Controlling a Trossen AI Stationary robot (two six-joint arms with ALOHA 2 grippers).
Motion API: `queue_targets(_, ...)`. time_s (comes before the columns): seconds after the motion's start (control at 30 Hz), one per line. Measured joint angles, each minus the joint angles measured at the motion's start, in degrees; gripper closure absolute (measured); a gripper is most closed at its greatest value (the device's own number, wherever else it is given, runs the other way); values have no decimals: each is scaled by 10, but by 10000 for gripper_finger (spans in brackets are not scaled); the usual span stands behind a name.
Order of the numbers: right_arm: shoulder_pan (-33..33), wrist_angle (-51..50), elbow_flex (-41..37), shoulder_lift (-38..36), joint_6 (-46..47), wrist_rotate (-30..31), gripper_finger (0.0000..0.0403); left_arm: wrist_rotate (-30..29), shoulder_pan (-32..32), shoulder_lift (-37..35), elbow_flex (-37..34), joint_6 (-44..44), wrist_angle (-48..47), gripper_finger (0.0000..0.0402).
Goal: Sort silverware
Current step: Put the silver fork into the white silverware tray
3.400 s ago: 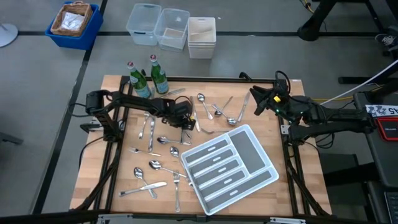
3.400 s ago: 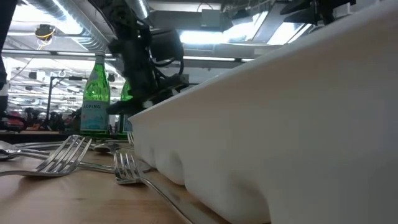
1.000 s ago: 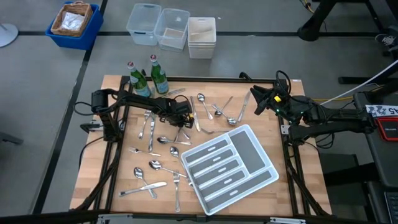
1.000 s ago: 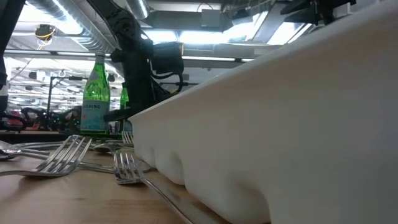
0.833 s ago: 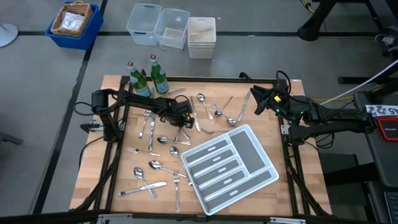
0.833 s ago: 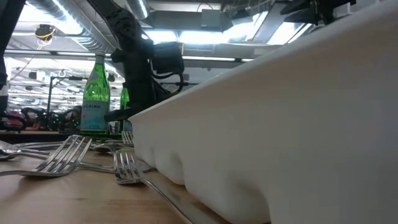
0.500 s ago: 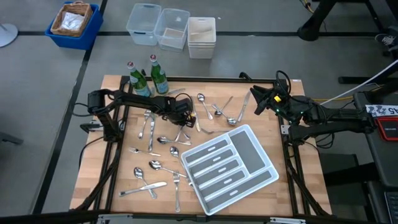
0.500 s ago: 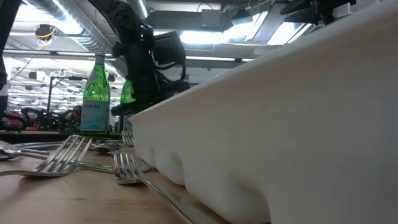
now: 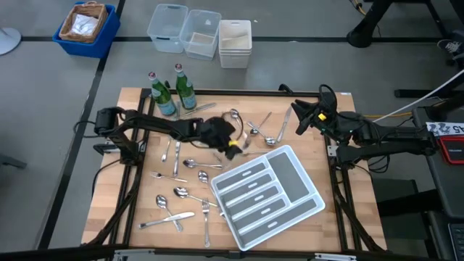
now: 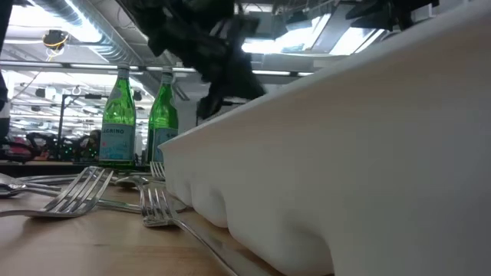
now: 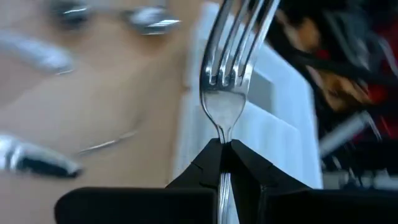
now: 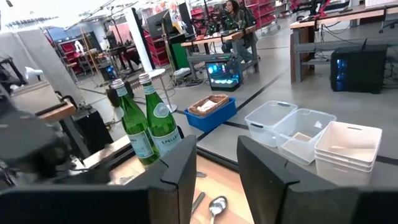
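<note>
Now up off the table and over toward the white tray's (image 9: 290, 156) near corner, left gripper (image 9: 233, 147) pinching a fork (image 11: 231, 68) by the handle, tines pointing away past the fingertips.

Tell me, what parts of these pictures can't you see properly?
- Tray: in the low view its near wall hides the compartments and the table behind.
- Fork: in the left wrist view the tine tips are cut off by the edge and the handle is hidden between the left gripper's fingers.
- Left gripper: in the high view blurred, so the fork cannot be made out there.
</note>
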Motion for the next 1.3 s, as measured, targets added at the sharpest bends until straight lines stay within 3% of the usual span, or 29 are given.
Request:
queue_targets(0.27, 0, 0, 0, 29, 0, -2, 283, -47, -67, 10, 0, 96, -29, 387)
queue_targets(0.7, 0, -1, 0, 118, 6, -42, 283, -93, -104, 82, 0, 111, -25, 387)
queue_targets(0.97, -18, -31, 0, 158, 116, -12, 283, -93, -103, 111, 1, 110, -17, 386)
queue_targets(1.3, -149, -184, 0, 162, 283, -122, 283, -90, -103, 115, 1, 111, -15, 381)
